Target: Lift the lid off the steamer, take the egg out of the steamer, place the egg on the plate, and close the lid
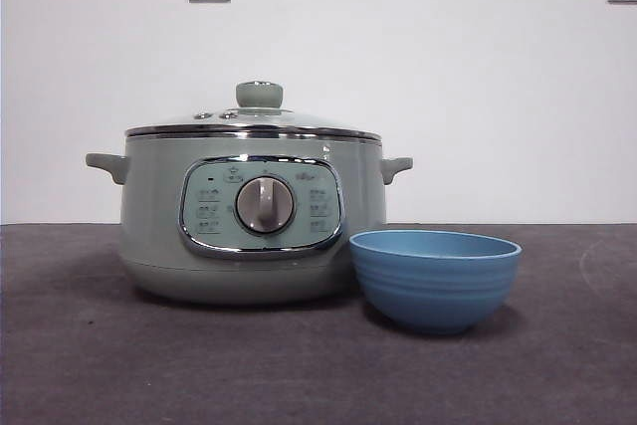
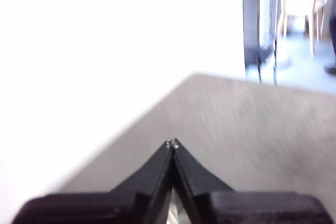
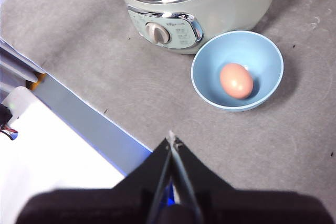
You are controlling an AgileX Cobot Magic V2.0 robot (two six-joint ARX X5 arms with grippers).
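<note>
My left gripper (image 2: 172, 144) and right gripper (image 3: 171, 139) both hang clenched on nothing, well clear above the surface (image 1: 149, 365). Nearest, the egg (image 3: 235, 80) already lies in the blue bowl (image 1: 435, 276); just behind-left, the lid (image 1: 254, 122) sits seated on the steamer (image 1: 249, 216). I judge nothing remains; staying high keeps clear of the knob and the bowl's rim.

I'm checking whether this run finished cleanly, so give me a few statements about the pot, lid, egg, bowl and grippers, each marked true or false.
1. The domed glass lid sits on the pale green steamer pot. True.
2. The reddish-brown egg lies inside the pot. False: it lies in the deep blue bowl.
3. The bowl stands beside the pot's control panel side. True.
4. The right gripper holds the egg. False: its jaws are shut on nothing, away from the bowl.
5. The left gripper grips the lid's knob. False: it is shut over bare table.
</note>
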